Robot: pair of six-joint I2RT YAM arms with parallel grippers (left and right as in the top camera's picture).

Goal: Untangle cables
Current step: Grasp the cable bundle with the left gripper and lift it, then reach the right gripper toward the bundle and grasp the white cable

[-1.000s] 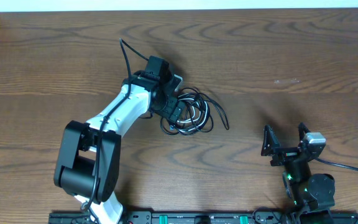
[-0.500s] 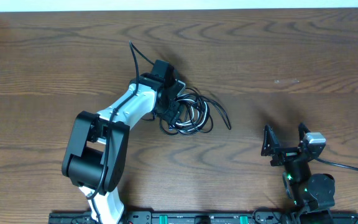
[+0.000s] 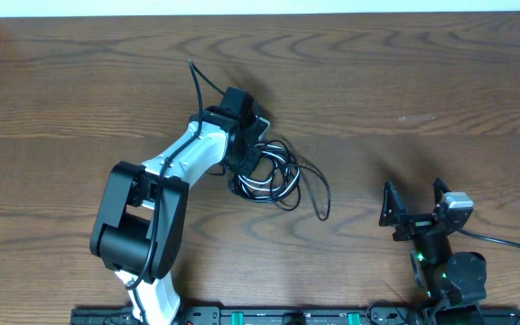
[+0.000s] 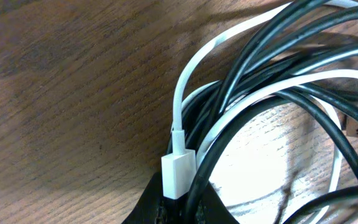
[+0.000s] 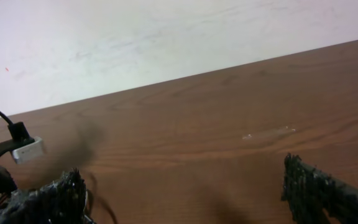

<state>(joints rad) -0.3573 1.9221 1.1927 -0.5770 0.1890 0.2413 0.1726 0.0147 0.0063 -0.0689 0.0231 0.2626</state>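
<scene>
Left wrist: left jaws, mostly cut off, pinch cables (image 4: 178, 173); right jaws wide.

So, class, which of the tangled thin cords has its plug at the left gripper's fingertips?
The thin white cord: its flat rectangular white plug sits there; the other cords are black.

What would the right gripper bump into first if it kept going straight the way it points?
Probably nothing nearby. The open right gripper points across the bare wooden table toward its far edge, and the cables lie well off to its left. How high it aims is hard to tell.
</scene>
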